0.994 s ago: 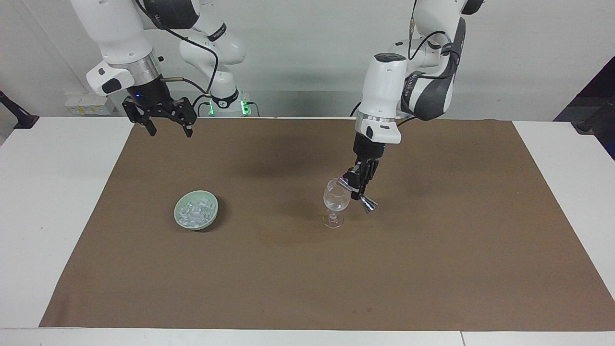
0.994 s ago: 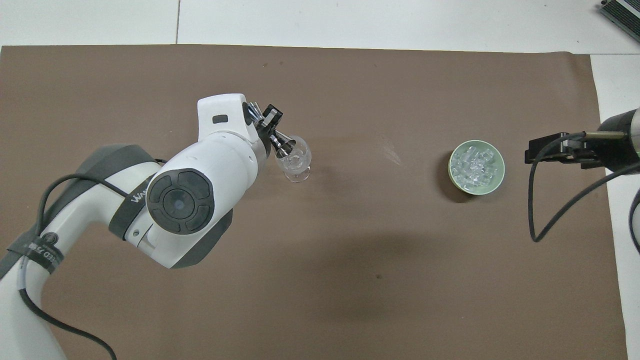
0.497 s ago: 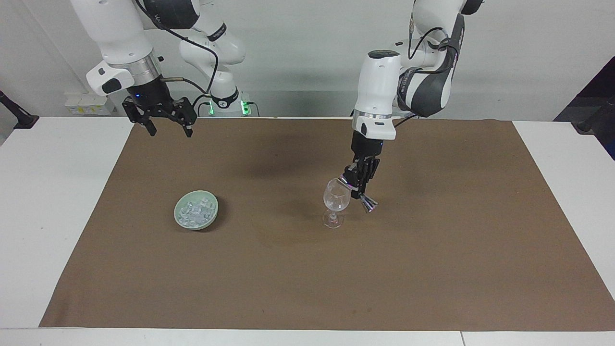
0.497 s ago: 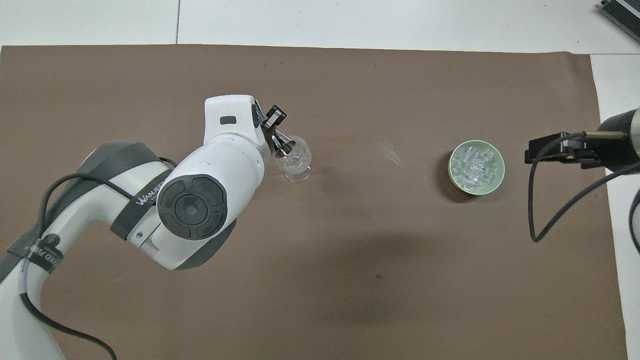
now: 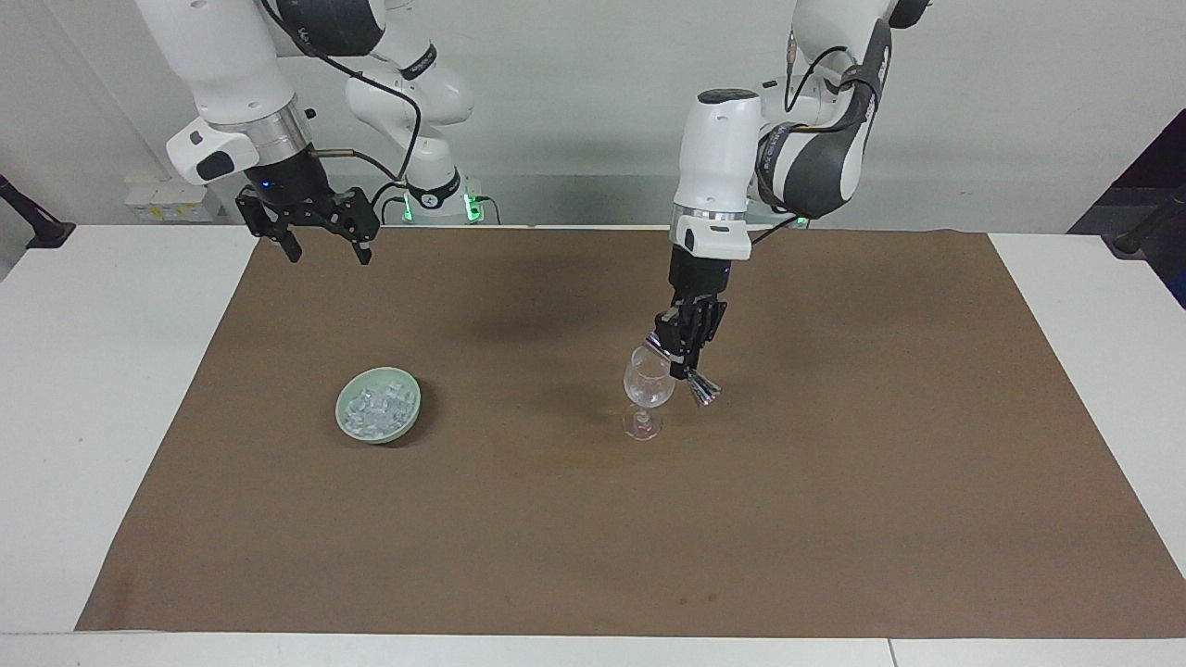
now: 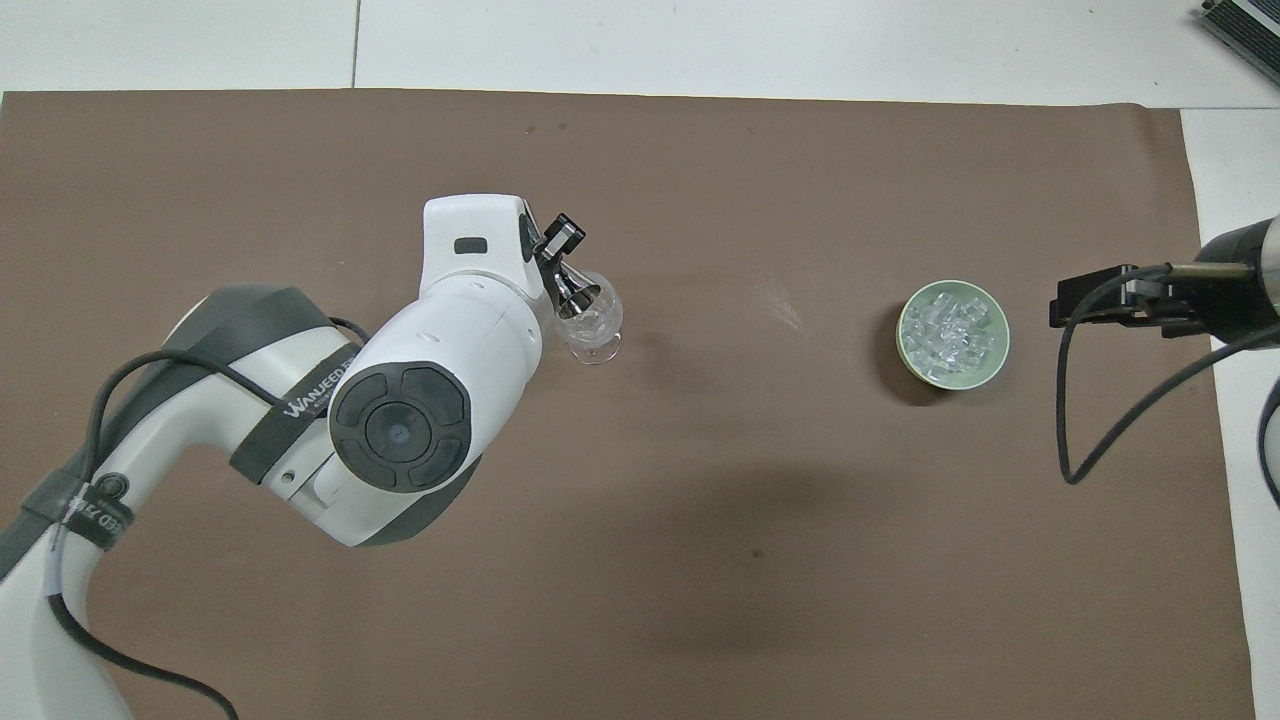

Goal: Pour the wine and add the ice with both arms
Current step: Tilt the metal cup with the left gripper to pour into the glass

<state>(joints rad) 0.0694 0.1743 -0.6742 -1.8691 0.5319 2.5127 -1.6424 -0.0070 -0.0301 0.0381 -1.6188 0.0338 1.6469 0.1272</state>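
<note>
Over wine glass, left fingers tipping jigger, "WANJEED" armband

Robot lab, two arms, papered table

Losing the upper links of both arms past the top edge of the facing view. Hiding most of the left gripper under its own white wrist in the overhead view, showing only the tip of the jaws and one cup of the steel jigger. Cutting off the arm of the right gripper at the overhead view's edge, merging its jaws into one dark block. Blurring the ice into one glassy heap, too small for counting. Leaving any liquid in the wine glass too faint for telling.
</note>
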